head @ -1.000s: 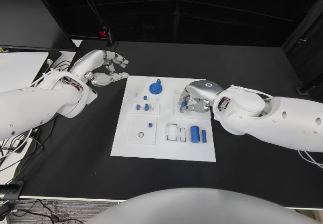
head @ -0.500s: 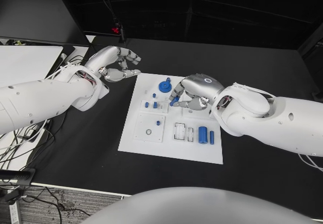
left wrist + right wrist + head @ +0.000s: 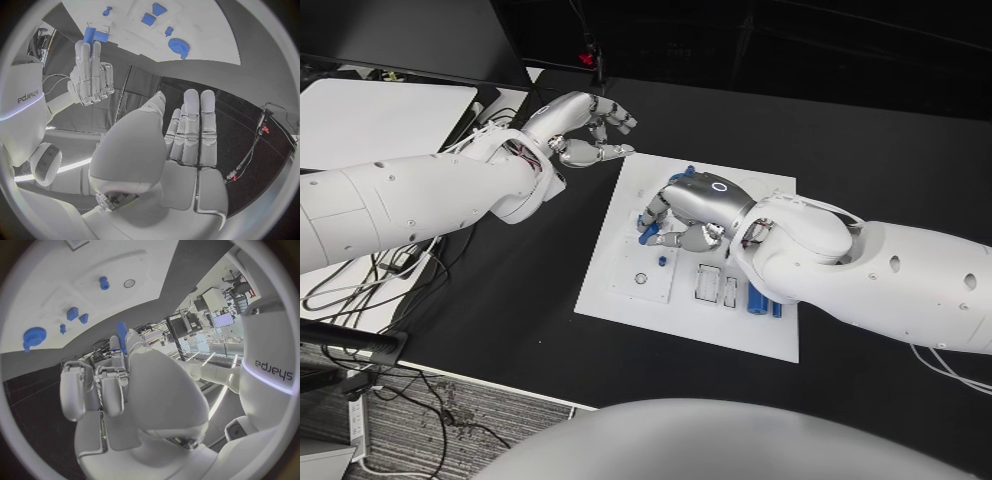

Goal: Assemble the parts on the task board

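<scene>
Blue peg (image 3: 648, 237) pinched in our right hand (image 3: 687, 212) now hovers over the board's (image 3: 769, 330) left sockets, ready for insertion; left hand (image 3: 578, 130) stays spread wide.

We are in a robot lab. We see a black worktop (image 3: 877, 160) with a white task board (image 3: 776, 190) on it, loose cables (image 3: 358, 275) hanging off the side, and red knobs (image 3: 594, 60) on some gear at the back. Behind are desks with screens (image 3: 223, 319) and an office chair (image 3: 236, 277).
</scene>
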Tool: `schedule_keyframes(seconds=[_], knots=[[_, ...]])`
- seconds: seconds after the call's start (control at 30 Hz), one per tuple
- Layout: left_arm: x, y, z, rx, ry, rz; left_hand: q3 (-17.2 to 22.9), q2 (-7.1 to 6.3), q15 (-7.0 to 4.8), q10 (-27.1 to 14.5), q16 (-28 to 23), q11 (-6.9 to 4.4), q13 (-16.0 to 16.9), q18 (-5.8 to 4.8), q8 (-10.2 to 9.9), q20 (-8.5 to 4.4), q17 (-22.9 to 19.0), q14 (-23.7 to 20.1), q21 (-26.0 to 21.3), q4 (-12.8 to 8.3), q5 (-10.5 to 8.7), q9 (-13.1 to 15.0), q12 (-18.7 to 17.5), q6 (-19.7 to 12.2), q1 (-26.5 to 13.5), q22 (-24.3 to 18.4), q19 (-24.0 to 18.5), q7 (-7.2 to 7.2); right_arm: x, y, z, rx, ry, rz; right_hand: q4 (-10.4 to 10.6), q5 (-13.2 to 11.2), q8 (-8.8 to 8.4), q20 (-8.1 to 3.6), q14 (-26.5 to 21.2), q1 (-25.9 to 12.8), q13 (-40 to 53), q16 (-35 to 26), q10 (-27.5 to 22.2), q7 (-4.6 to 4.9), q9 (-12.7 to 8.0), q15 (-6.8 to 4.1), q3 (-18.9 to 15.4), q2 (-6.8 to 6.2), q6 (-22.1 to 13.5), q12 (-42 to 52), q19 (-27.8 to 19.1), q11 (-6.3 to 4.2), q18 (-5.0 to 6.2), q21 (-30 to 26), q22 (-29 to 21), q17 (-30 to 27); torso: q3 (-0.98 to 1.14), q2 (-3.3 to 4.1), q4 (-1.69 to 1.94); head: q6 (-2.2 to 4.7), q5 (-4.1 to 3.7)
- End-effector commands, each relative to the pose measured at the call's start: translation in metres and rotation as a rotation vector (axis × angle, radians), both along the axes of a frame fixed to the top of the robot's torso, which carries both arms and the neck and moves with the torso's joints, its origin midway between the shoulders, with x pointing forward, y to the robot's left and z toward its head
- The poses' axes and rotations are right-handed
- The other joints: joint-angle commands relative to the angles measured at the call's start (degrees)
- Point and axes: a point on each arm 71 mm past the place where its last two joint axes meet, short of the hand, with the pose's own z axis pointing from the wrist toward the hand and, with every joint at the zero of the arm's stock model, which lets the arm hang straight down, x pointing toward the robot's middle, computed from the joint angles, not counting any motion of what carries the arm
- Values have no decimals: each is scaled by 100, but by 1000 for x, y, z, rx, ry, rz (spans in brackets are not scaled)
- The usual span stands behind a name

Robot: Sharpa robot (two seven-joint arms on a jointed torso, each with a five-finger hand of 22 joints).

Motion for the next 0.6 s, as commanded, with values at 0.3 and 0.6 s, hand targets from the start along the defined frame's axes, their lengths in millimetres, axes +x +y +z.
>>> schedule_keyframes(seconds=[0.3, 0.6], knots=[[0, -3, 1, -5, -1, -13, -28, 42, 8, 24, -30, -4, -4, 102, -11, 3, -10, 30, -38, -9, 16, 5, 39, 26, -5, -7, 47, 5, -5, 15, -22, -176, 19, 79, 0, 23, 23, -41, 410, 67, 4, 33, 17, 6, -14, -34, 54, 23, 37, -60, 191, 9, -28, 1, 1089, 563, -3, -8, -24, 0, 83], [0, -3, 1, -5, -1, -11, -34, 40, 7, 27, -33, -5, -5, 102, -10, 2, -12, 32, -46, -7, 19, 5, 42, 32, -10, -8, 53, 4, -8, 22, -33, -245, 35, 93, -5, 23, 14, -38, 412, 74, 4, 35, 14, 11, -17, -30, 65, 26, 31, -82, 185, 13, -26, -7, 1084, 570, 3, -11, -26, 0, 70]])
